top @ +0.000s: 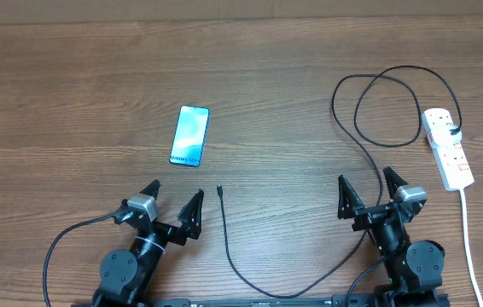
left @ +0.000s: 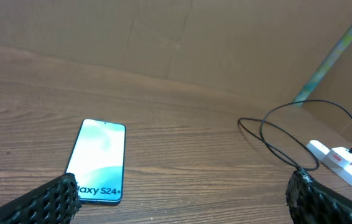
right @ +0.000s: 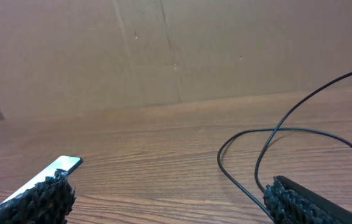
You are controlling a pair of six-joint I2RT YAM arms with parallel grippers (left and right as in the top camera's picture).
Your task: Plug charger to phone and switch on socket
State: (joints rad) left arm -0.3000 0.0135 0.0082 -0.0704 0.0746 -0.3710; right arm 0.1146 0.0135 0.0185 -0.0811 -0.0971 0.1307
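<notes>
Scene: Two arms wait at the near edge of a wooden table point(top: 71, 77), with the job not yet begun.
Left gripper point(top: 177, 189): Fingers spread wide and empty, just short of the phone.
Right gripper point(top: 365, 176): Likewise spread and empty, with the cable passing beside it.
Phone point(top: 189, 136): Lies flat, screen up, ahead of the left arm, with nothing plugged in.
Charger point(top: 334, 95): Loops across the right side. Its connector tip point(top: 221, 191) lies loose between the arms, near the phone but not touching it.
Socket point(top: 448, 147): Sits at the far right, with a white plug apparently seated in it. The switch position is too small to read.
Remaining: Apparently everything, namely picking up the tip, seating it in the phone and pressing the switch.
</notes>
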